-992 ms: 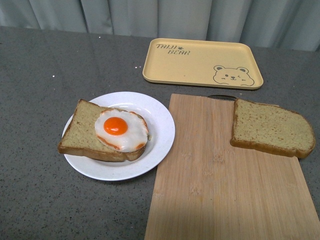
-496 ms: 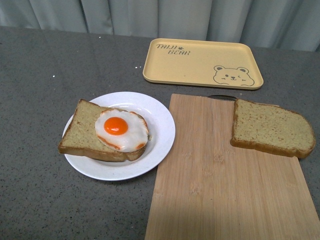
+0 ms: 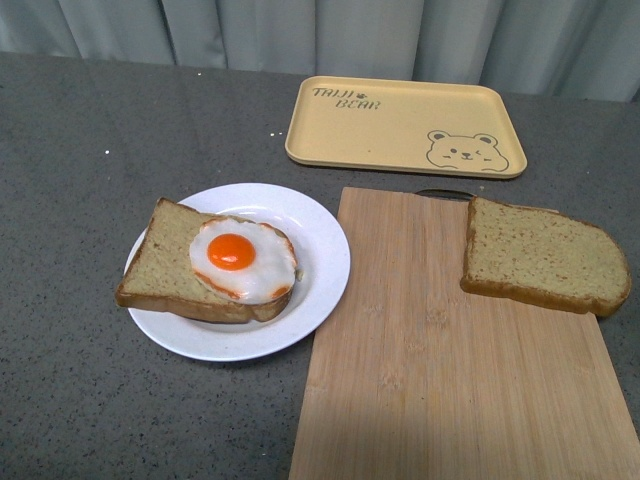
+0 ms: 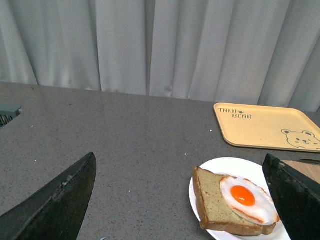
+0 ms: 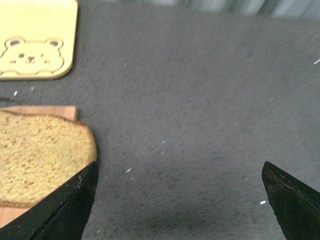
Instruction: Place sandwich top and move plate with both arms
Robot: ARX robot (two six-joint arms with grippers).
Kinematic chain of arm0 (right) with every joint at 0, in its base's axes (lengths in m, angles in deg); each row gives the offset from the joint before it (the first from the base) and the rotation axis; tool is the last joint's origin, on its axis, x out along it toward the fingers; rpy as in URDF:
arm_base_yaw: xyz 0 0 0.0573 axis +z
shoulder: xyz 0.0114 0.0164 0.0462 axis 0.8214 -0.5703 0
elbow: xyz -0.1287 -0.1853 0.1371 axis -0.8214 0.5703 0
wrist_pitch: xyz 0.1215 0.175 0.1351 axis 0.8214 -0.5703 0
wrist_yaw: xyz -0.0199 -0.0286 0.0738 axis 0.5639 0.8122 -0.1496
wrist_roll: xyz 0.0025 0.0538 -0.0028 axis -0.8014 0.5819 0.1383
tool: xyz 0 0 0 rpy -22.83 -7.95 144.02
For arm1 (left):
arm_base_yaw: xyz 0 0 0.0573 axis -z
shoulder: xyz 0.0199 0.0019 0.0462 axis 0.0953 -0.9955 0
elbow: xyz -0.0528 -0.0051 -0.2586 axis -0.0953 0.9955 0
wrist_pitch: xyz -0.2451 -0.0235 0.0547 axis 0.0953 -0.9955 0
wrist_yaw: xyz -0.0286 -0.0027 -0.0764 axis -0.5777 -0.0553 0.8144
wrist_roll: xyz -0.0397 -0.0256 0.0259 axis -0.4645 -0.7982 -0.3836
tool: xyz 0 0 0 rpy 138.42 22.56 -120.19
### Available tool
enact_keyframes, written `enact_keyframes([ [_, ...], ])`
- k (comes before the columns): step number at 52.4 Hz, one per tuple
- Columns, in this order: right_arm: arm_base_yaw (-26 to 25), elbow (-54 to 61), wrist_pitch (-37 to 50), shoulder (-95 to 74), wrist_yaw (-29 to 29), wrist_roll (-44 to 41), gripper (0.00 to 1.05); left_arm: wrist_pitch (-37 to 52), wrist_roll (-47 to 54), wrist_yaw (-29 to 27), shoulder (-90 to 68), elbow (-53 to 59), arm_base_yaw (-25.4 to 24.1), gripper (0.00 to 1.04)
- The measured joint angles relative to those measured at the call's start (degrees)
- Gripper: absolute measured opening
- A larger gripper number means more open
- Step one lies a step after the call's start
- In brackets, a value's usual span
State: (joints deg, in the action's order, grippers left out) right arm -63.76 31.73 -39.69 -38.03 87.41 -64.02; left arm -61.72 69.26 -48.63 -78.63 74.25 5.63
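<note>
- Grey speckled countertop (image 3: 80, 150) fills the scene, with a pale pleated curtain (image 3: 250, 30) hanging along its far edge.
- The white plate (image 3: 320, 250) sits left of centre, its right rim just beside the wooden cutting board (image 3: 430, 370).
- A squarish bread slice (image 3: 160, 265) lies on the plate with its left corner jutting past the rim. A fried egg (image 3: 243, 260) lies on top of it.
- The sandwich top (image 3: 540, 257) lies flat on the board's far right corner, well apart from the plate. Its domed end points right and overhangs the board's edge.
- A yellow tray (image 3: 400, 125) with a bear drawing rests beyond the board.
- The left gripper (image 4: 179, 156) is spread wide and holds nothing; the plate shows between its fingers.
- The right gripper (image 5: 180, 165) is likewise spread wide and holds nothing. It is over bare countertop, with the sandwich top just beside one finger.
</note>
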Motion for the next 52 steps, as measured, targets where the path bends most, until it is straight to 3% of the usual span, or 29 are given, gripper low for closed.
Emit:
enact_keyframes([
  [15,-0.8,-17.0,-10.3,-27.3,-18.6,8.6,0.95,0.0,0.0,0.0,0.0,0.0,0.0,0.98],
  [38,1.8,-30.3,-13.4,-44.8,-27.7,19.1,0.95,0.0,0.0,0.0,0.0,0.0,0.0,0.98],
  [52,3.3,-33.2,-15.8,-48.3,-26.4,22.9,0.47,0.0,0.0,0.0,0.0,0.0,0.0,0.98],
])
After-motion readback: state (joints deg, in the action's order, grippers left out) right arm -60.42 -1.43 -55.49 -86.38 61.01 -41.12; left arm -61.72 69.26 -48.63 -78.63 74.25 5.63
